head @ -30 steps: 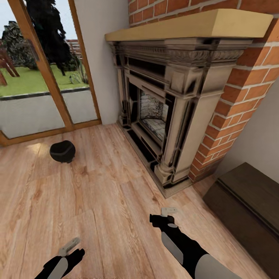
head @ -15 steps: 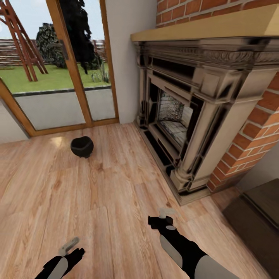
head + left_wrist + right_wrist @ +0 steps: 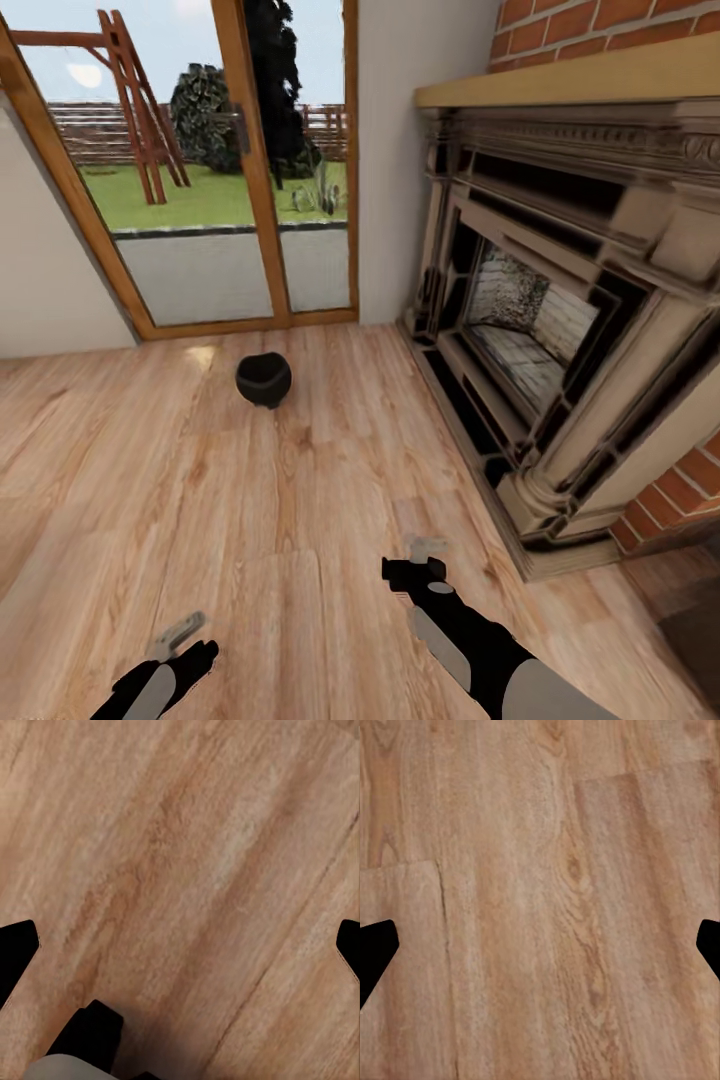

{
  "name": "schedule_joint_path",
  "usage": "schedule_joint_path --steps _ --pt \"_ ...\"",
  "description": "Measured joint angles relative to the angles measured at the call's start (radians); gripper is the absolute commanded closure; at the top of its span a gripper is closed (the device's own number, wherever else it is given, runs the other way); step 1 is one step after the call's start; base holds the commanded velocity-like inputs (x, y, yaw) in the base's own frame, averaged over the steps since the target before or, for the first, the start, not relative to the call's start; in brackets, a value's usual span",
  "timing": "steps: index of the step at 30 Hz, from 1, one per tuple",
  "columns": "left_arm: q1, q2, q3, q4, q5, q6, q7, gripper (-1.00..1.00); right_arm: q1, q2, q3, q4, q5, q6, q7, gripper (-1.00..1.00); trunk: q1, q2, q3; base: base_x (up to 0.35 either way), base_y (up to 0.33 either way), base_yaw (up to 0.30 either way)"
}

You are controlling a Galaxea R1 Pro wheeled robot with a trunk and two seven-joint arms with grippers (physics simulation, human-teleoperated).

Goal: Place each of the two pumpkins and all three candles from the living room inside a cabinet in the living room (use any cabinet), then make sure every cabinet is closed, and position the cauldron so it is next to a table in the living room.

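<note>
Both arms hang low at the bottom of the frame, the left gripper (image 3: 178, 634) and right gripper (image 3: 427, 548) spread wide and empty over bare wooden floor (image 3: 300, 500). The cauldron (image 3: 263, 379) sits alone left of centre, near the glass door (image 3: 240, 200), well apart from the fireplace (image 3: 560, 330) at right. It looks like the cauldron step: drive closer, then lower a gripper to its rim.

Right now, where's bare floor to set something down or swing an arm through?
Widest bare patch: wood floor between the cauldron and both grippers, left and right. Also bare is the strip from the cauldron to the glass door. It gets tight along the fireplace base, close beside the right arm.
</note>
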Motion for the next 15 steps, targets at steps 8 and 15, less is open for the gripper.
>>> schedule_joint_path --steps 8,15 --pt "0.000 0.000 -0.005 0.000 -0.001 0.000 0.000 -1.00 0.000 0.000 0.001 0.000 0.001 0.000 0.002 -1.00 0.000 0.000 0.003 0.273 0.150 0.291" --pt "0.000 0.000 -0.007 0.000 -0.011 0.000 -0.001 -1.00 0.000 0.000 0.002 0.000 0.001 0.001 0.005 -1.00 0.000 0.000 0.003 0.321 0.018 0.202"
